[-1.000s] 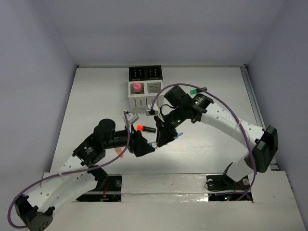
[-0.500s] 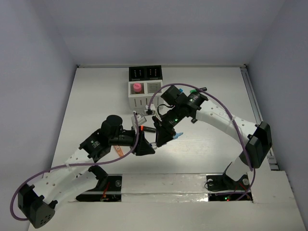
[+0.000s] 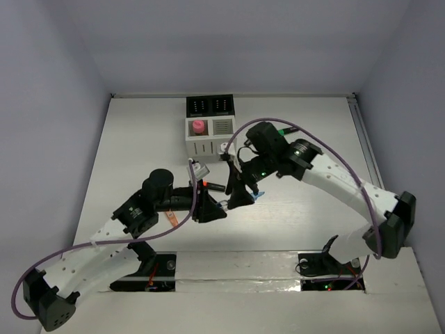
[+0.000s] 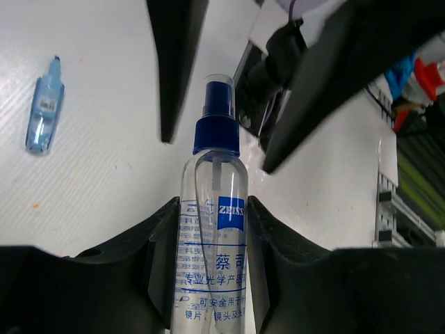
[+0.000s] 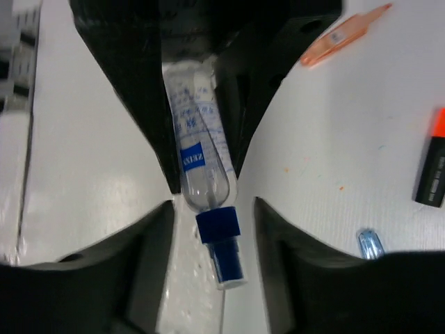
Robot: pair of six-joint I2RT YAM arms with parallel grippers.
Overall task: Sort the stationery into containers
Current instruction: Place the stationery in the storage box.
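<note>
Spray bottle [image 4: 212, 229] at table centre, clamped in left gripper [image 4: 212, 209]; right gripper [image 5: 214, 209] spread loose round the blue cap, clear of it.
White table [image 3: 139, 139], boxed by 3 pale lilac-grey walls [image 3: 229, 42]. Block of 4 containers [image 3: 210, 136] at 12 o'clock near far edge, 2 white in front, 2 black behind; pink-capped highlighter [image 3: 198, 126] upright in left white cup. Loose on surface: blue pen [image 4: 43, 104] at 10 o'clock of bottle, left wrist view; orange pen [image 5: 344, 33] at 1 o'clock, orange-capped highlighter [image 5: 432, 163] at 3 o'clock, right wrist view.
</note>
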